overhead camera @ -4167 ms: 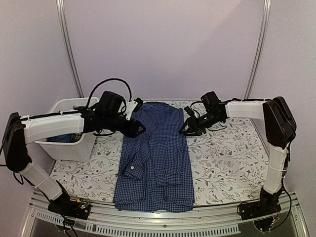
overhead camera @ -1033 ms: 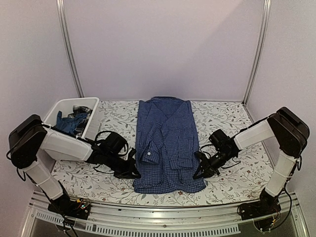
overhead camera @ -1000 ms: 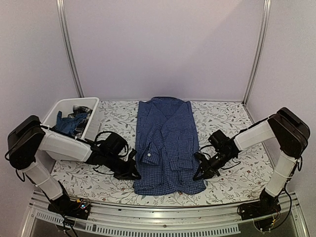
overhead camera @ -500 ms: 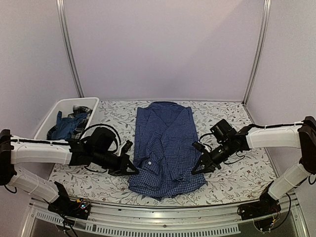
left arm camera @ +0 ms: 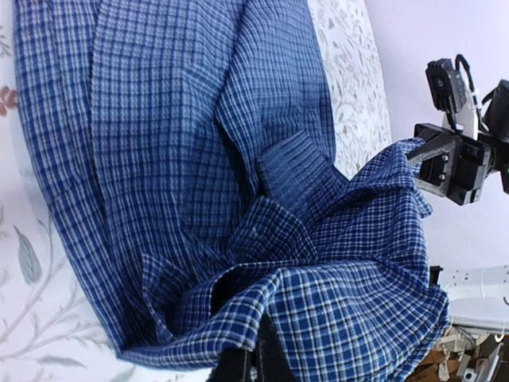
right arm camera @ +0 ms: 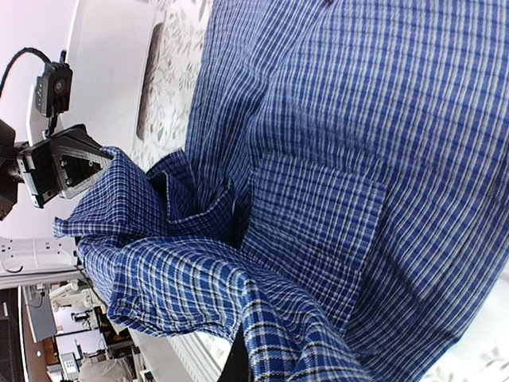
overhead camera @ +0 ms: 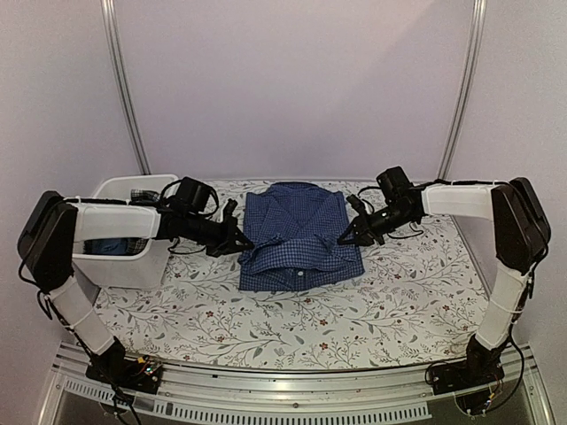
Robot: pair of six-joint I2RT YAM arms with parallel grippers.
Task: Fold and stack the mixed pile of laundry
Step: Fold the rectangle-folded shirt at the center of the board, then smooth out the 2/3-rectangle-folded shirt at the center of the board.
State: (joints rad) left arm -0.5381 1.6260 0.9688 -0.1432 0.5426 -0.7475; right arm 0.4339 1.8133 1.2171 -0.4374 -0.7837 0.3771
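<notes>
The blue-and-white check shirt [overhead camera: 299, 237] lies at the back middle of the table, doubled over on itself. Its lower hem is lifted and held at both corners. My left gripper [overhead camera: 239, 241] is shut on the left hem corner, and my right gripper [overhead camera: 345, 237] is shut on the right one. In the left wrist view the hem drapes over my left gripper [left arm camera: 253, 362], with the flat shirt [left arm camera: 175, 119] beyond it. The right wrist view shows the same, cloth bunched over my right gripper [right arm camera: 238, 358] above the cuff of a folded-in sleeve. A little dark cloth [overhead camera: 142, 192] shows in the tub.
A white plastic tub [overhead camera: 120, 266] stands at the left, close to my left arm. The floral tablecloth [overhead camera: 292, 319] covers the table. A metal rail [overhead camera: 283, 394] runs along the near edge, and two upright poles [overhead camera: 124, 88] stand at the back.
Both grippers have carried the shirt's lower hem up from the near edge toward the back, doubling the shirt over itself. The shirt now covers about half its earlier length.
</notes>
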